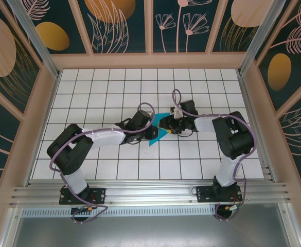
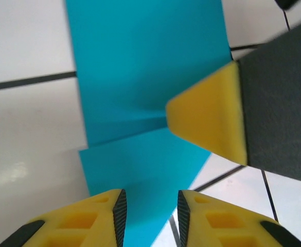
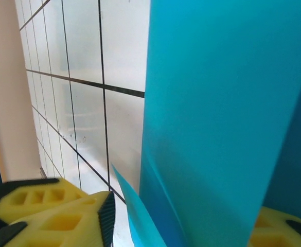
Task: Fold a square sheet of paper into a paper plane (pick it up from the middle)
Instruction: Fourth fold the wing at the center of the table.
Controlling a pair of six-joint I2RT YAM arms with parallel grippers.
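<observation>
Here, creased paper (image 2: 150, 67) (teal) within the right gripper

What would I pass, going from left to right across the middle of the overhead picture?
left arm → teal paper → right arm

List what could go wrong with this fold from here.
1. The left gripper has its jaws slightly apart, with the folded paper showing between them. Unpinned, the fold may spring open.
2. One fingertip of the right gripper presses at the crease. A sideways slide could skew or wrinkle it.
3. In the right wrist view the paper stands loose between wide-apart fingers, so it may slip free.
</observation>
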